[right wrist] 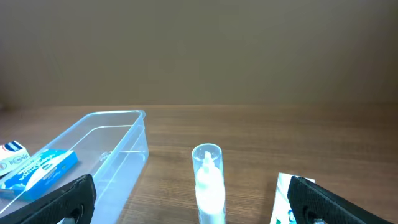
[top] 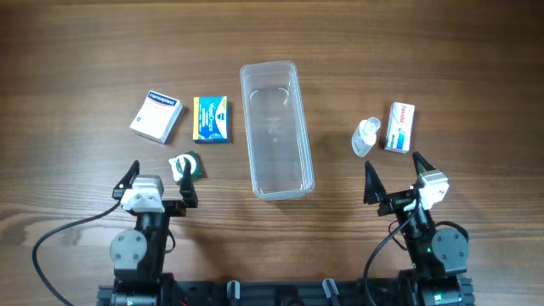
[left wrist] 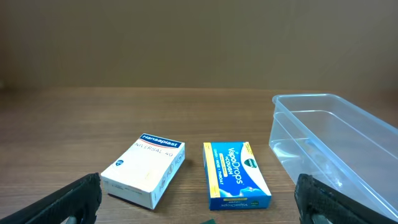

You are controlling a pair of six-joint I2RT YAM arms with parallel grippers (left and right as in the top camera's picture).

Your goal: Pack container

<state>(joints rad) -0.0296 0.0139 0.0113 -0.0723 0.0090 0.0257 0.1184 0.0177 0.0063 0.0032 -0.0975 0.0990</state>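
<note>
Anticipating faults: Hansaplast box (top: 158,116) may be shoved, not gripped, if approached flat | container (top: 270,65), lying empty mid-table between the arms, may be nudged | bottle (top: 365,138) may be knocked aside | Pose: left gripper (top: 159,183) and right gripper (top: 396,174) are held low, jaws spread wide, nothing pinched.

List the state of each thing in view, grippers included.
container: upright, lidless, empty.
white box: flat, closed.
yellow-blue box: flat, closed.
small green-white item: on table, ungripped.
small bottle: capped, outside container.
white-blue box: flat, closed.
left gripper: open, empty.
right gripper: open, empty.
</note>
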